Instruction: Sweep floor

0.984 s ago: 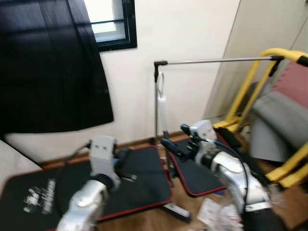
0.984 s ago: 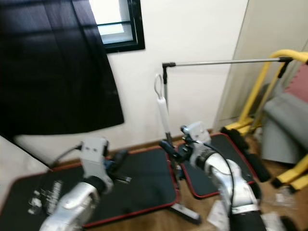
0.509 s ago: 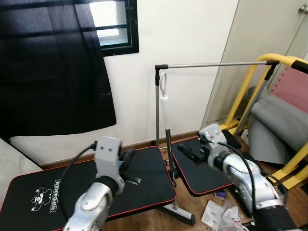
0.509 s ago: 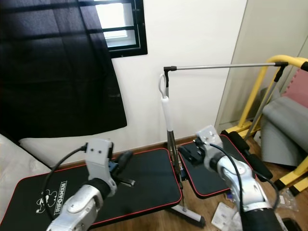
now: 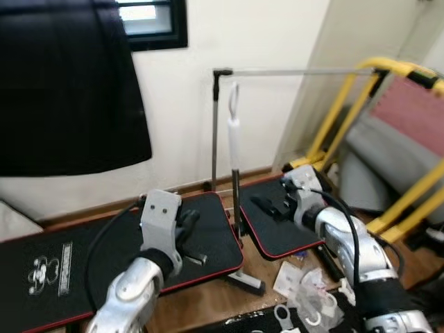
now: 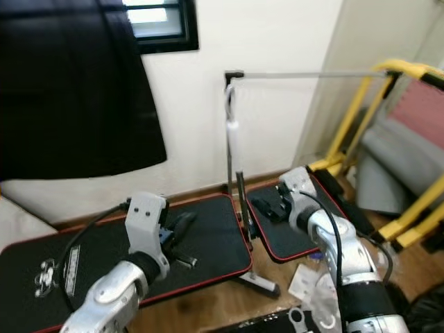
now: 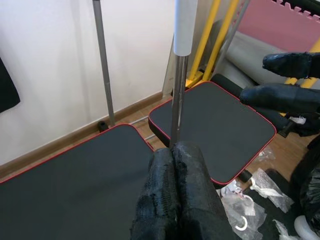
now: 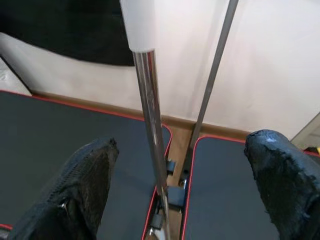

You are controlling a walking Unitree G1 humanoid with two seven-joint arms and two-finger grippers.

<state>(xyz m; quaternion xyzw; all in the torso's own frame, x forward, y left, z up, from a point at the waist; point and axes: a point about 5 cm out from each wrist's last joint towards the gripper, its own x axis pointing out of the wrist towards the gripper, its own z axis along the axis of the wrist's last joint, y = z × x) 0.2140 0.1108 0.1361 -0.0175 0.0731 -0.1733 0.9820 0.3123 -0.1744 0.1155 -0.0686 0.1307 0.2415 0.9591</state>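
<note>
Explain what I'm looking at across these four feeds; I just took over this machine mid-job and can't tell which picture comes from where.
It is a humanoid robot with two silver arms, each ending in two black fingers. The two wide pictures come from its head, looking forward and down. The other two come from cameras on its wrists, looking along the fingers.

Ahead stands a broom with a white grip, upright between two black mats with red edging, by a metal clothes rail. Litter lies on the wooden floor.

The right gripper is open, its fingers short of the broom's shaft and not touching it. The left gripper is shut, holding nothing, pointed at the same shaft.
</note>
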